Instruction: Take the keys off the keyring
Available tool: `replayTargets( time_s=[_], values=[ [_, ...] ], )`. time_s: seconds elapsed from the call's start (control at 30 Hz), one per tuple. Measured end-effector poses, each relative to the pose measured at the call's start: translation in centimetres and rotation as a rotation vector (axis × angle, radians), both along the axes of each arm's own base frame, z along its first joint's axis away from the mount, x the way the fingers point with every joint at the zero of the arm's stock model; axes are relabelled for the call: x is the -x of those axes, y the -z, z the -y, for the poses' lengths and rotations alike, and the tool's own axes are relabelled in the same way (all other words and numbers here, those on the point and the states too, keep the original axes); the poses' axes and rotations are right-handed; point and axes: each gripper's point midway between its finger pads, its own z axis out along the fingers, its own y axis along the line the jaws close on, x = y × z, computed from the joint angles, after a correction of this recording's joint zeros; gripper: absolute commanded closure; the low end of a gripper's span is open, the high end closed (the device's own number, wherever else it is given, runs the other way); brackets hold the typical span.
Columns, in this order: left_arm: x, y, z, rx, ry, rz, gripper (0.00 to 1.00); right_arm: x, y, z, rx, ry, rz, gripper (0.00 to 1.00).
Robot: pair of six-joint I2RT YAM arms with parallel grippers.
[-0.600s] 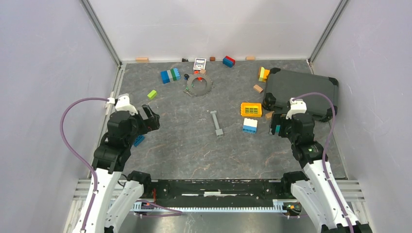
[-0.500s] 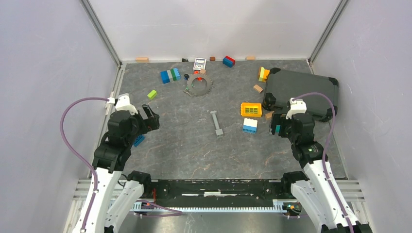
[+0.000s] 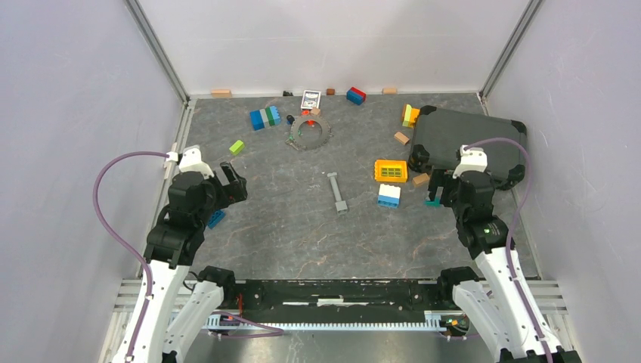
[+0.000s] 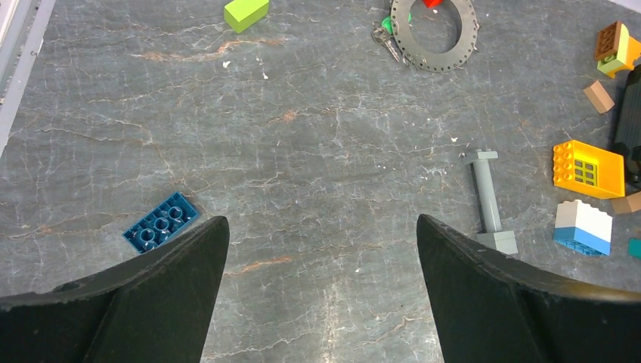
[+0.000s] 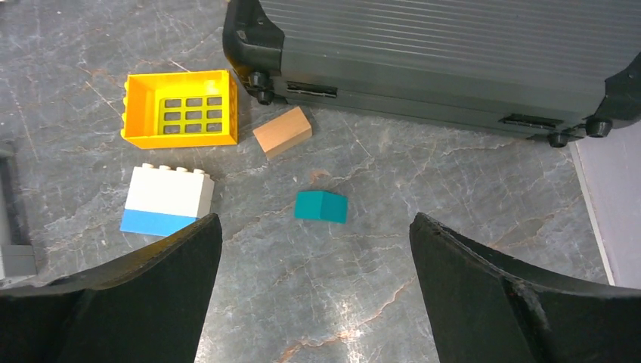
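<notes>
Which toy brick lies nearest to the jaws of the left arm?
The flat dark blue brick, alone right beside those jaws; the lime green brick and all the other bricks lie much farther away.

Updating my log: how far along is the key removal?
Done: nothing visible; the keys lie bunched beside the grey disc, far from both arms. In hand: nothing; both pairs of jaws stand open and empty. Left: every key.

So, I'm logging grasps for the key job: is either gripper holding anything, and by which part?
Nothing is held. The left gripper and right gripper are both open; the keys lie untouched.
</notes>
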Motion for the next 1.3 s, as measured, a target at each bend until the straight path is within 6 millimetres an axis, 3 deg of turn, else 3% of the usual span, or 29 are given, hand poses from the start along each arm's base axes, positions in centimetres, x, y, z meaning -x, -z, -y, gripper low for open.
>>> replayTargets(
  time_s=[0.2, 0.43, 0.57, 0.7, 0.77, 0.8, 0.87, 0.93, 1.07, 1.3],
  values=[
    [0.0, 0.0, 0.0, 0.0, 0.0, 0.0, 0.0, -0.3, -0.4, -1.1, -0.021, -0.062, -0.001, 0.02],
    [0.0, 0.0, 0.0, 0.0, 0.001, -0.001, 0.0, -1.4, -0.2, -4.2, -0.084, -0.222, -0.002, 0.01],
    [0.0, 0.1, 0.1, 0.001, 0.004, -0.003, 0.0, -2.8, 0.4, -7.7, -0.148, -0.326, -0.018, 0.01],
    [-0.1, 0.3, 0.3, 0.004, 0.014, -0.014, 0.0, -4.3, 0.4, -14.3, -0.149, -0.5, -0.055, 0.01],
    [-0.2, 0.4, 0.5, 0.009, 0.024, -0.02, 0.0, -6.7, -0.7, -18.2, -0.153, -0.576, -0.034, 0.01],
    [-0.2, 0.5, 0.6, 0.009, 0.027, -0.023, 0.0, -6.7, -0.8, -19.2, -0.154, -0.602, -0.029, 0.01],
    [-0.2, 0.5, 0.6, 0.01, 0.029, -0.027, 0.0, -8.7, -1.3, -21.4, -0.164, -0.636, -0.006, 0.01],
    [-0.3, 0.6, 0.7, 0.011, 0.031, -0.03, 0.0, -11.8, -1.6, -23.2, -0.161, -0.648, 0.027, 0.05],
    [-0.3, 0.8, 0.8, 0.011, 0.035, -0.04, 0.0, -17.3, 0.0, -26.1, -0.119, -0.678, 0.04, 0.08],
    [-0.5, 1.2, 1.2, 0.018, 0.054, -0.057, 0.0, -24.7, 2.8, -31.0, -0.068, -0.798, 0.042, 0.11]
  ],
)
